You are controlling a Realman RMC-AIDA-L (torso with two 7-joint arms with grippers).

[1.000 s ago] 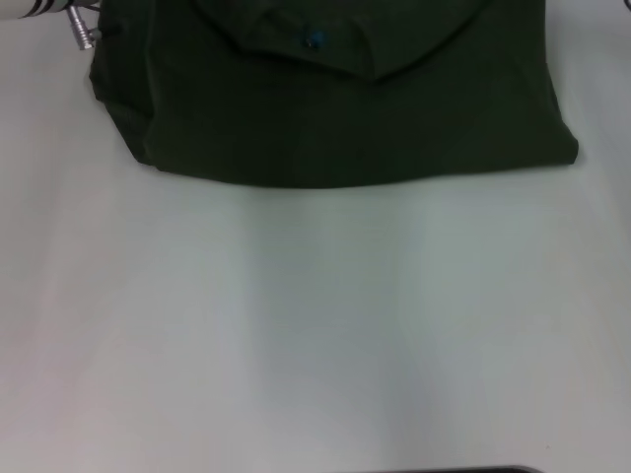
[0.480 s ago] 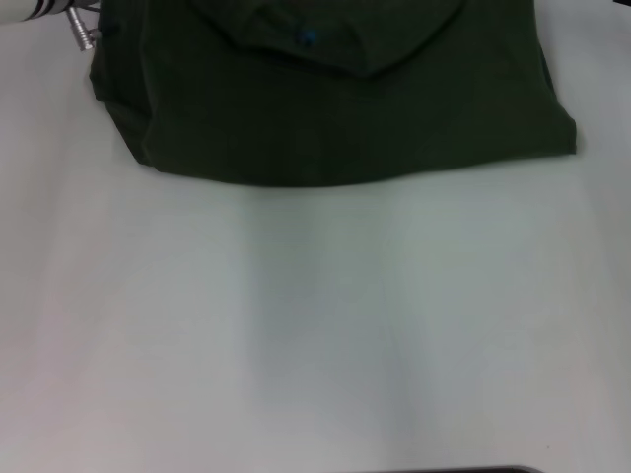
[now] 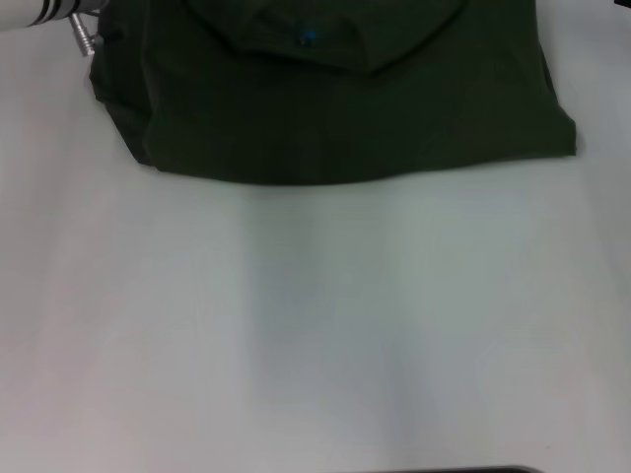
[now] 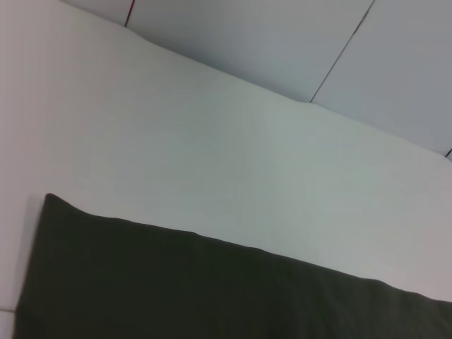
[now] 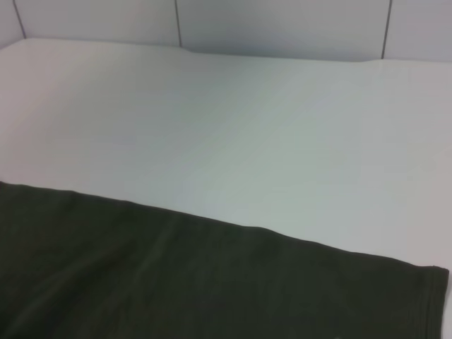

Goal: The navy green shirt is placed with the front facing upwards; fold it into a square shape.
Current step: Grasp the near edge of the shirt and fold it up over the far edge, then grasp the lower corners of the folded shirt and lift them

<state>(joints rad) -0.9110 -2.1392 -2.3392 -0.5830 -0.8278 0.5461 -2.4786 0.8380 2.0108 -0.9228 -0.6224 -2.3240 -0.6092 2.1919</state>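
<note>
With the shirt point(image 3: 335, 108) already doubled into a thick block short of the tabletop's point(image 3: 315, 325) far edge, I judge the fold is near its end. My left gripper point(image 3: 84, 34) sits at the shirt's left corner; whether it is apart or together I cannot tell. Next: square the edges. One shirt, no gripper visible.

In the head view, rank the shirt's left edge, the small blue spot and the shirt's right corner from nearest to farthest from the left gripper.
1. The shirt's left edge, right beside the left gripper at the far left.
2. The small blue spot, mid-shirt inside the collar.
3. The shirt's right corner, on the far right.
</note>
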